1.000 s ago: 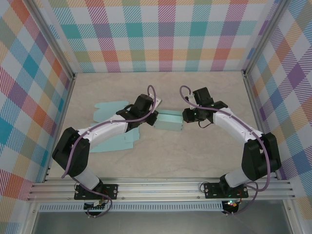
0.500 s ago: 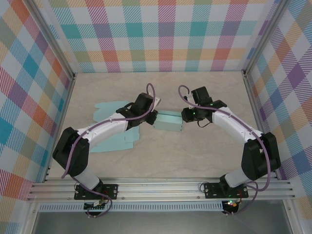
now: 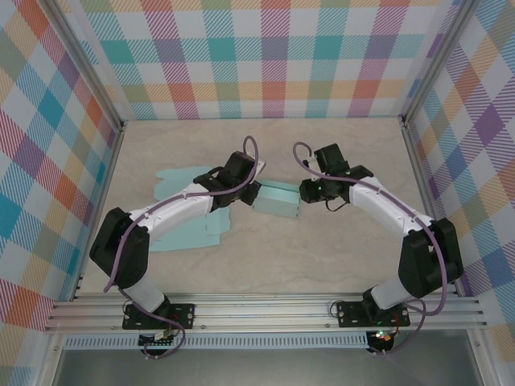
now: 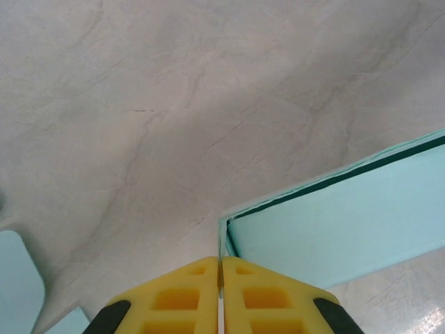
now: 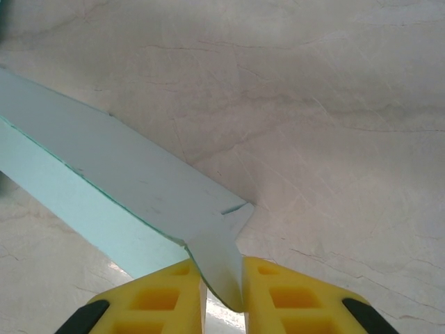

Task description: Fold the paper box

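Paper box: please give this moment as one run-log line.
left end effector: shut on box | right end effector: part open around box flap | box: held at left end only

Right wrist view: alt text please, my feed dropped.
The right gripper is part open around a tab of the pale blue paper box at the bottom edge. The box runs to the upper left over a pale marbled table.

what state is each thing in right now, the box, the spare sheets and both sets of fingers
paper box, partly folded, walls raised, gripped at the left end only
left fingers, shut on the paper box's wall edge
right fingers, part open around a flap of the paper box
flat paper sheets, unfolded, lying flat to the left of the paper box
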